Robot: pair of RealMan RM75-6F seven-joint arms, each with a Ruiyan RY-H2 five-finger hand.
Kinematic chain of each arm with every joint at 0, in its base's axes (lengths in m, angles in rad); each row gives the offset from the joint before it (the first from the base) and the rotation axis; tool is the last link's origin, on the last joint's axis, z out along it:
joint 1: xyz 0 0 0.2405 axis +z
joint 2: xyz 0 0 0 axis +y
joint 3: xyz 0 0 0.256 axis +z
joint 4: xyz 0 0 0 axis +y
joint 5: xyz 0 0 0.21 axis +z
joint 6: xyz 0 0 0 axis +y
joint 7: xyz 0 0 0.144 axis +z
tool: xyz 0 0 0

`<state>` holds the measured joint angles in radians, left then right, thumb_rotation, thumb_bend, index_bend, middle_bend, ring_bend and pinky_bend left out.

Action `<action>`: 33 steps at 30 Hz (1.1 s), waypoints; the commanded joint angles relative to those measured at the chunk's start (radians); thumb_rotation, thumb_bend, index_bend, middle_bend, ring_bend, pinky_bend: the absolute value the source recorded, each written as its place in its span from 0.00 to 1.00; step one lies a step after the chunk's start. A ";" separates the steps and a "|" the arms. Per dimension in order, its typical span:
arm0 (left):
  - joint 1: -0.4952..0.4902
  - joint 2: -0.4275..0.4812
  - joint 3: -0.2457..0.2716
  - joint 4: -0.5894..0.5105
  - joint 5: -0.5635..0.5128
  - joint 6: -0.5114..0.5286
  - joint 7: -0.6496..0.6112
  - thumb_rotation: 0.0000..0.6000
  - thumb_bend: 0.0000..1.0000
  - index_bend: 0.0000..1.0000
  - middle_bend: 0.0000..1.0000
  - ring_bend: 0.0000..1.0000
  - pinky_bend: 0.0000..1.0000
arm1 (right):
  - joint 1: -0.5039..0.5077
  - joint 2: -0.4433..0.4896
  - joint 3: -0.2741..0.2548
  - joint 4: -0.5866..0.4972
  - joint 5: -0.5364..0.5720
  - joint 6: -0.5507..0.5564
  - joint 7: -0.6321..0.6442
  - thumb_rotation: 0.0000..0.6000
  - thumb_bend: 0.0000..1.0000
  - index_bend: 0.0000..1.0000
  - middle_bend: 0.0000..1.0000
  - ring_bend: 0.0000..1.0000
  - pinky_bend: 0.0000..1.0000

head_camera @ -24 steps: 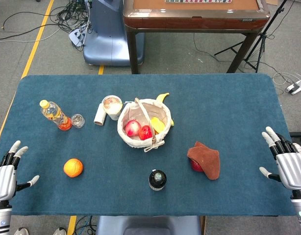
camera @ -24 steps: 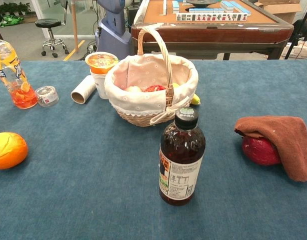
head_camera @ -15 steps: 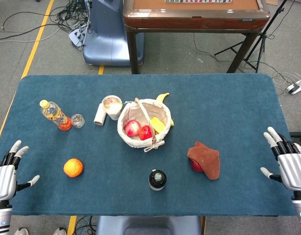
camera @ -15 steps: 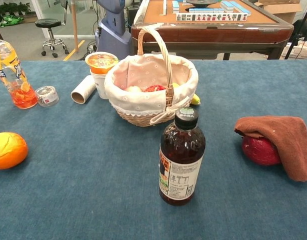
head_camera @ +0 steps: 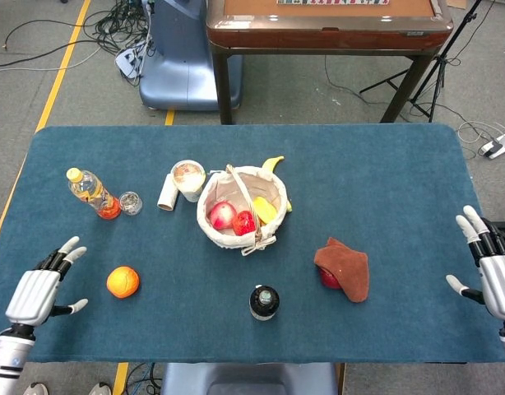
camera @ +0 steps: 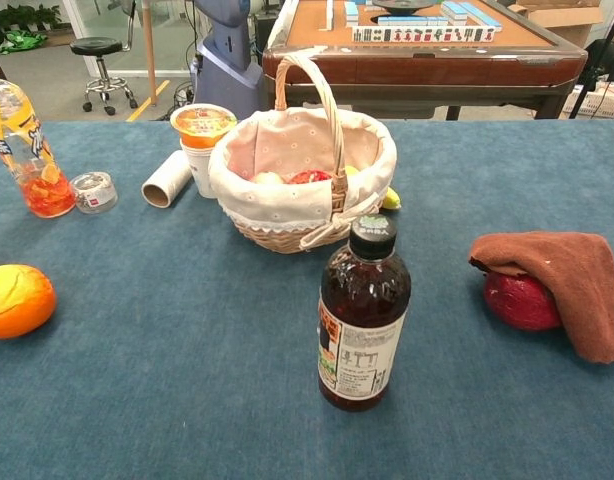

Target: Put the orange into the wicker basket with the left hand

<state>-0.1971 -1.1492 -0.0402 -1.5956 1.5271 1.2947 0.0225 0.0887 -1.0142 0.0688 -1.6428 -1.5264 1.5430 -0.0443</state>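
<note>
Round orange fruit (head_camera: pixel 122 281): lies on the blue cloth-covered worktop (head_camera: pixel 384 173) at its front left, well apart from the basket; seen at the left edge in the chest view (camera: pixel 17 300).

Left hand (head_camera: pixel 39 293): silver, fingers (head_camera: pixel 65 250) spread and holding nothing, near the orange on its left, not touching it.

Right hand (head_camera: pixel 493 275): at the worktop's right edge, fingers spread, empty.

Cream-lined wicker basket with arched handle (head_camera: pixel 220 233): middle of the worktop; holds red and yellow fruit.

Dark brown glass bottle with black cap (camera: pixel 363 318): upright, in front of the basket.

Rust-brown folded cloth (head_camera: pixel 346 268): draped over a red fruit (camera: pixel 519 300), right of the bottle.

Clear plastic bottle of orange drink with yellow cap (head_camera: pixel 92 193): far left, a small clear lidded jar (head_camera: pixel 131 202) just beside it.

White paper roll (camera: pixel 167 178): lying on its side, next to a white cup with an orange top (camera: pixel 201 130), left of the basket.
</note>
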 commanded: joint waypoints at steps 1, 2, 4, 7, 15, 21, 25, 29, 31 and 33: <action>-0.050 0.004 0.012 0.021 0.009 -0.069 0.015 1.00 0.09 0.15 0.03 0.12 0.27 | -0.001 -0.002 0.000 0.003 0.001 -0.003 0.006 1.00 0.00 0.00 0.06 0.08 0.23; -0.060 0.005 0.013 0.020 0.007 -0.087 0.020 1.00 0.09 0.15 0.03 0.12 0.27 | -0.002 -0.002 0.000 0.004 0.001 -0.003 0.008 1.00 0.00 0.00 0.06 0.08 0.23; -0.083 0.003 0.011 0.021 -0.003 -0.122 0.034 1.00 0.09 0.15 0.03 0.12 0.27 | -0.003 -0.002 0.001 0.007 0.001 -0.002 0.011 1.00 0.00 0.00 0.06 0.08 0.23; -0.110 -0.004 0.007 0.027 -0.017 -0.161 0.055 1.00 0.09 0.16 0.03 0.13 0.27 | -0.005 -0.003 0.001 0.011 0.001 -0.002 0.014 1.00 0.00 0.00 0.06 0.08 0.23; -0.174 -0.049 -0.002 0.057 -0.046 -0.237 0.083 1.00 0.09 0.18 0.04 0.13 0.27 | -0.008 -0.002 0.002 0.018 -0.001 -0.004 0.027 1.00 0.00 0.00 0.06 0.08 0.23; -0.212 -0.066 -0.003 0.051 -0.079 -0.290 0.139 1.00 0.09 0.17 0.05 0.14 0.27 | -0.012 -0.003 0.003 0.022 0.002 -0.007 0.033 1.00 0.00 0.00 0.06 0.08 0.23; -0.232 -0.081 -0.002 0.059 -0.094 -0.312 0.159 1.00 0.09 0.19 0.10 0.16 0.28 | -0.013 -0.004 0.003 0.027 0.004 -0.009 0.038 1.00 0.00 0.00 0.06 0.08 0.23; -0.246 -0.102 -0.001 0.082 -0.108 -0.322 0.181 1.00 0.09 0.23 0.15 0.21 0.32 | -0.017 -0.005 0.002 0.032 0.006 -0.008 0.044 1.00 0.00 0.00 0.06 0.08 0.23; -0.249 -0.109 -0.001 0.088 -0.113 -0.323 0.182 1.00 0.09 0.24 0.17 0.23 0.33 | -0.018 -0.005 0.003 0.033 0.007 -0.009 0.047 1.00 0.00 0.00 0.06 0.08 0.23; -0.252 -0.116 0.001 0.095 -0.114 -0.321 0.178 1.00 0.09 0.26 0.18 0.24 0.34 | -0.020 -0.005 0.003 0.035 0.009 -0.009 0.050 1.00 0.00 0.00 0.06 0.08 0.23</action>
<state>-0.4483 -1.2638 -0.0400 -1.5019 1.4134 0.9734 0.2015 0.0692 -1.0192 0.0720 -1.6078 -1.5173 1.5340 0.0058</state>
